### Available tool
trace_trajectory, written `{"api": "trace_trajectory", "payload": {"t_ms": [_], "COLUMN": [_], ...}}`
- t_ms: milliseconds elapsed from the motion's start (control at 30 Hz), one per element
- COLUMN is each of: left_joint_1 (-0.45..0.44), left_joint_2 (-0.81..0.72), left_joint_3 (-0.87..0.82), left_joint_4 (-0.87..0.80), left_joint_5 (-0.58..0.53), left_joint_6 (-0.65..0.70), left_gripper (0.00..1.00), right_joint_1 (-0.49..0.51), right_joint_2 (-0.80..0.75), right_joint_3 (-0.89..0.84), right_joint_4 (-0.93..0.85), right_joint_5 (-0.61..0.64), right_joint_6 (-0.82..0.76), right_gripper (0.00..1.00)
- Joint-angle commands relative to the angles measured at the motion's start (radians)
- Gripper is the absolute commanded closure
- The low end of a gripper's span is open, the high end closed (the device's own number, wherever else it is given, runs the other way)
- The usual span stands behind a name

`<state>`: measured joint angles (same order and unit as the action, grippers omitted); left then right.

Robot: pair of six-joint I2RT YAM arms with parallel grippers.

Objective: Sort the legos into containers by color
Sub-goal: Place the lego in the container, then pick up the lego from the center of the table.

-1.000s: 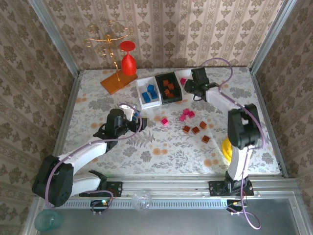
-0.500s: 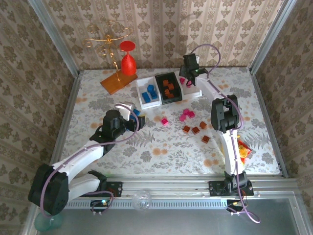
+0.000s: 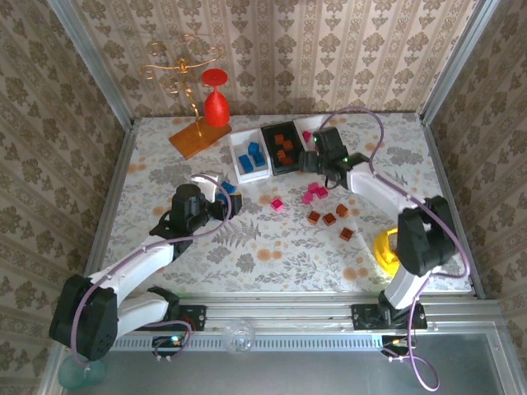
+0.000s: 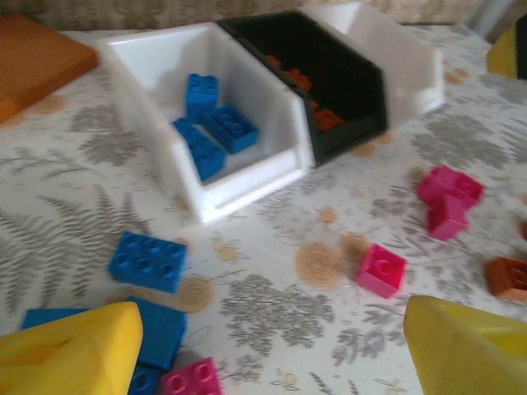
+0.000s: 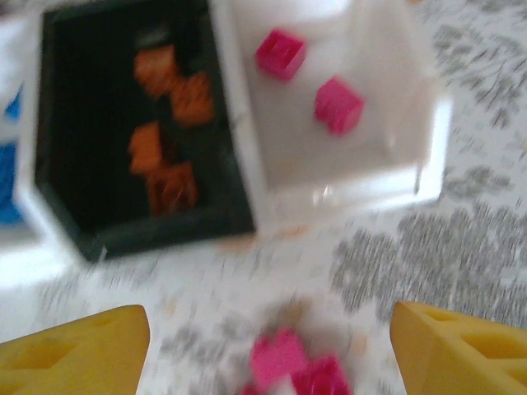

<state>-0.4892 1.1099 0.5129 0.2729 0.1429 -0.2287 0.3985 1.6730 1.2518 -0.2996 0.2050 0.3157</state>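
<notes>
Magenta sorting in hand, by judgement. Right end effector point(image 5: 268, 341): spread, empty, over loose magenta legos point(image 5: 278, 362) near white bin point(image 5: 428, 140) holding two. Left end effector point(image 4: 272, 354): spread above blue legos point(image 4: 148, 262) on tabletop point(image 4: 272, 304). Next: lower, pinch one brick.

Right wrist blur: you'll find the pink legos point(image 5: 284, 366) at 6 o'clock smeared and edge-cut.
White bin point(image 3: 301, 125), 1 o'clock: from above, your right arm point(image 3: 375, 185) covers most.
Blue legos point(image 4: 160, 329): 7 o'clock, half behind your left finger point(image 4: 74, 354).
Brown lego point(image 4: 509, 278): cut at 3 o'clock.
</notes>
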Motion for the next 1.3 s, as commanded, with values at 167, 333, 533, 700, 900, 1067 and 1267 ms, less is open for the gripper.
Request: {"api": "trace_trajectory", "payload": {"t_ms": [167,333,533,700,900,1067,1267], "left_joint_1": [-0.064,-0.136,-0.174,-0.183,-0.186,-0.186,-0.185], "left_joint_2": [0.130,0.180,0.245,0.267,0.250,0.236,0.238], "left_joint_3": [0.043,0.048,0.026,0.035,0.035,0.033,0.036], "left_joint_4": [0.108,0.154,0.265,0.266,0.241,0.227,0.227], "left_joint_5": [0.344,0.301,0.247,0.244,0.229,0.216,0.209], "left_joint_6": [0.043,0.064,0.051,0.046,0.061,0.072,0.068], "left_gripper": [0.18,0.18,0.20,0.21,0.21,0.21,0.21], "right_joint_1": [-0.007,-0.034,-0.057,-0.073,-0.093,-0.096,-0.107], "right_joint_2": [-0.062,0.034,0.138,0.190,0.258,0.259,0.126], "right_joint_3": [-0.230,-0.202,-0.142,-0.112,-0.044,-0.039,-0.120], "right_joint_4": [-0.024,-0.021,-0.019,0.006,0.009,0.004,0.019], "right_joint_5": [-0.010,-0.036,-0.063,-0.082,-0.112,-0.133,-0.098], "right_joint_6": [-0.005,0.000,0.002,0.004,0.001,0.005,0.017], "right_gripper": [0.21,0.25,0.32,0.36,0.44,0.59,0.66]}}
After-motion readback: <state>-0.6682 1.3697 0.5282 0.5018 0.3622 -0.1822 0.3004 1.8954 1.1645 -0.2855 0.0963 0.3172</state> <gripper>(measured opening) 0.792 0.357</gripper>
